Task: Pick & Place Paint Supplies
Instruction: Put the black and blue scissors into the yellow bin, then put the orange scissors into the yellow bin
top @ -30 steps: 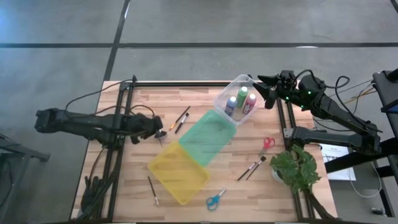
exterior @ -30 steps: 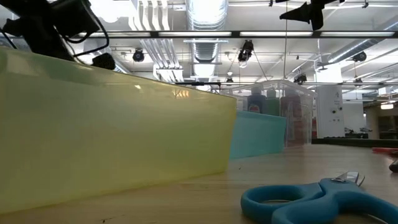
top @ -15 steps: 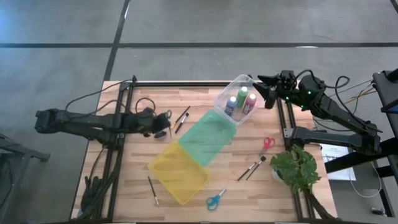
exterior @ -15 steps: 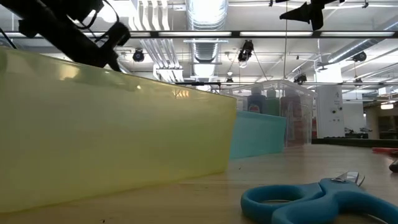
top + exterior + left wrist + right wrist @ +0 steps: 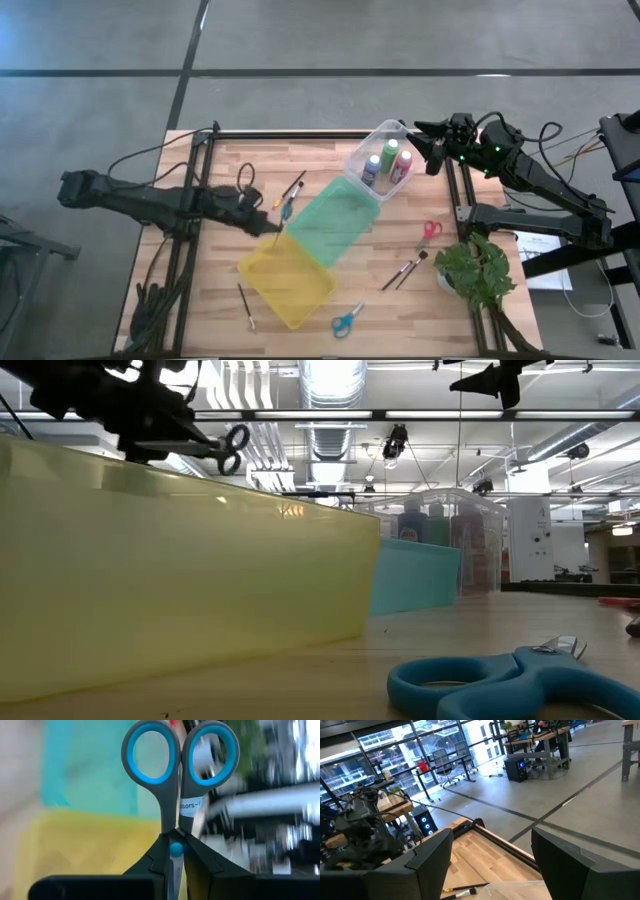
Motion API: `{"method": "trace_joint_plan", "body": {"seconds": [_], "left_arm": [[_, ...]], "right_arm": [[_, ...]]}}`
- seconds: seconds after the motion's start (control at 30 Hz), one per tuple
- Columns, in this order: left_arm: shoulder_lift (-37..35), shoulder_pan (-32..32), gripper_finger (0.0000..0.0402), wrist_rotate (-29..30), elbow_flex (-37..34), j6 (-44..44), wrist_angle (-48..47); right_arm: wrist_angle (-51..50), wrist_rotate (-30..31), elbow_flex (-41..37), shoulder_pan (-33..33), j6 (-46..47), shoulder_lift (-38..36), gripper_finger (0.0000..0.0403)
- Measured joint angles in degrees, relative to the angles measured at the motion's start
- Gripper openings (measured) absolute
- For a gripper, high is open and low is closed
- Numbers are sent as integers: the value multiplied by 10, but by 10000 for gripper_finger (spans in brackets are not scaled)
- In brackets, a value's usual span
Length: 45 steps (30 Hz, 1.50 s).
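Note:
My left gripper (image 5: 266,217) is shut on grey-handled scissors (image 5: 178,795) with blue-lined rings, above the table between the yellow bin (image 5: 287,280) and the green bin (image 5: 335,220). The low view shows the scissors' rings (image 5: 233,448) raised above the yellow bin's wall. My right gripper (image 5: 425,140) hangs open over the table's far right, beside the clear bin (image 5: 362,155) that holds three paint bottles (image 5: 387,163). Two brushes (image 5: 293,190) lie flat on the wood just beyond the left gripper. My left gripper pinches the scissors at the pivot (image 5: 175,849), where the handles meet the blades, between its two fingers. The fingers come from the table's left, slanting a little down, and lie across the scissors. The handle rings stick out beside the fingertips, lifted clear of the table.
Blue scissors (image 5: 347,320) lie near the front edge, red scissors (image 5: 431,230) at the right. Two brushes (image 5: 405,268) lie beside a leafy plant (image 5: 475,270), and one brush (image 5: 245,305) lies left of the yellow bin. Black frame rails run along the table's left and right sides.
My left gripper has risen from the table with the scissors and gone toward the bins. Its wrist has tipped up from pointing down to a slant. The scissors are now lifted clear, rings pointing toward the table's far side.

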<state>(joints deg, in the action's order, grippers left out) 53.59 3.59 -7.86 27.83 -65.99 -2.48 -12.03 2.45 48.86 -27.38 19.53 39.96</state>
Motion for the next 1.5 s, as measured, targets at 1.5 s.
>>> {"method": "trace_joint_plan", "body": {"seconds": [1.5], "left_arm": [[71,79,98,22,102,422,-8]], "right_arm": [[-145,-122,0,23,43,7,263]]}}
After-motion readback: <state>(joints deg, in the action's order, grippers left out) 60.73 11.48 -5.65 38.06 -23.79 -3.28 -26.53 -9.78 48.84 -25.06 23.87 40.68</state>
